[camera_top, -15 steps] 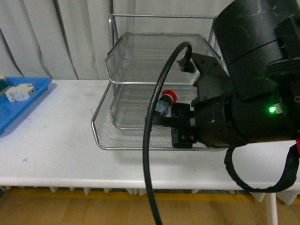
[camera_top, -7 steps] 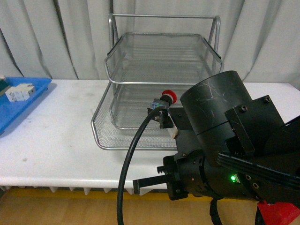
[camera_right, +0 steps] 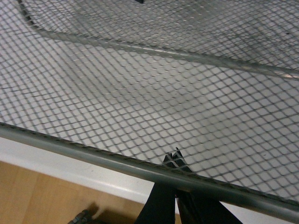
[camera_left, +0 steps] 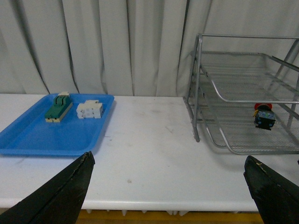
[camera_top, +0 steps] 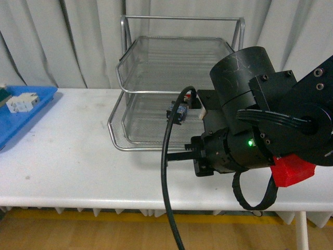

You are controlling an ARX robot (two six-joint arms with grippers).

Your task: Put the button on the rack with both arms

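**Where everything sits**

The rack stands on the desk, toward the back, near the curtain. The button lies inside the rack, on a lower shelf. The tray sits on the desk well to the left of the rack. In the tray, two blocks lie side by side. The right arm is in front of the rack, toward its right side.

i see pale grey pleated curtains hanging across the whole back, right behind a white table with faint scuffs. under its front edge, a wooden floor in warm brown. the light is soft and even.
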